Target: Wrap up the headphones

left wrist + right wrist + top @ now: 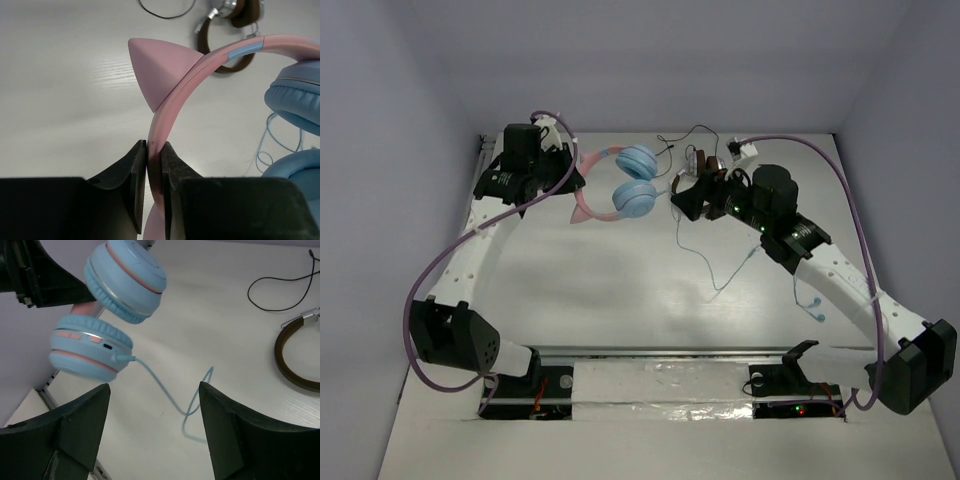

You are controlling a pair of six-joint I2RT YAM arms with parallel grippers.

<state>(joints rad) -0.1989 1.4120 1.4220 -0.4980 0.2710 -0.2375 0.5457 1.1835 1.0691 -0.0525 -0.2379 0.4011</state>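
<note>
The headphones have two light blue ear cups (635,180) and a pink headband (588,195) with cat ears. My left gripper (570,180) is shut on the headband (175,95), just below a pink ear (155,65); the gripper (154,147) pinches the band edge-on. The cups (295,100) hang to its right. My right gripper (680,200) is open and empty, just right of the cups. In the right wrist view it (154,386) straddles the thin light blue cable (172,400) that leaves the lower cup (90,352). The cable (720,275) trails down the table to its plug (817,316).
Brown headphones (705,165) with a dark cable (685,135) lie at the back, behind my right gripper. They also show in the left wrist view (235,30) and the right wrist view (295,360). The table's left rail (47,395) is well away from the cups.
</note>
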